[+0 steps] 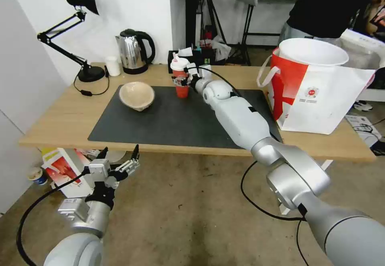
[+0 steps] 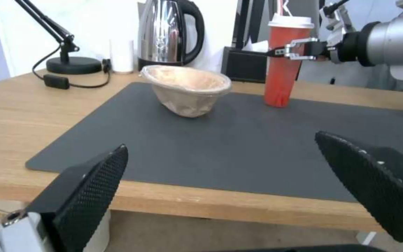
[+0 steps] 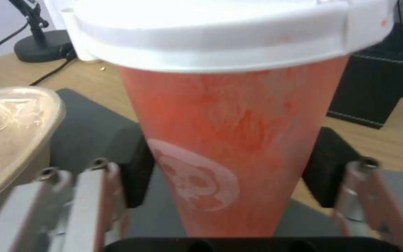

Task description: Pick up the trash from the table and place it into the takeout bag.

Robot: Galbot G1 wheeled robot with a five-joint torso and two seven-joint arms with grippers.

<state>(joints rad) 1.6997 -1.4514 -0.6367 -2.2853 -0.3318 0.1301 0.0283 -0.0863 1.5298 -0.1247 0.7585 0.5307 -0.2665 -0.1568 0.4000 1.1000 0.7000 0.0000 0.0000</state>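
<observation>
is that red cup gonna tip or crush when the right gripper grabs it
Tipping seems likely if nudged: the red cup is tall, tapers to a narrow base and carries a wide white lid. Its thin disposable wall would probably dent under a hard squeeze. The right gripper straddles it partway up, pads on either side, so a gentle closure should hold.

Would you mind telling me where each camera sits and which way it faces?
Head view: high on the robot, looking down at the table; both arms show, right gripper at the red cup.
Left wrist view: just above table height, in front of the edge, facing across the mat; its own left gripper is open.
Right wrist view: close in front of the red cup, its pads flanking it.
Shared: red cup and beige bowl appear in all three.
</observation>
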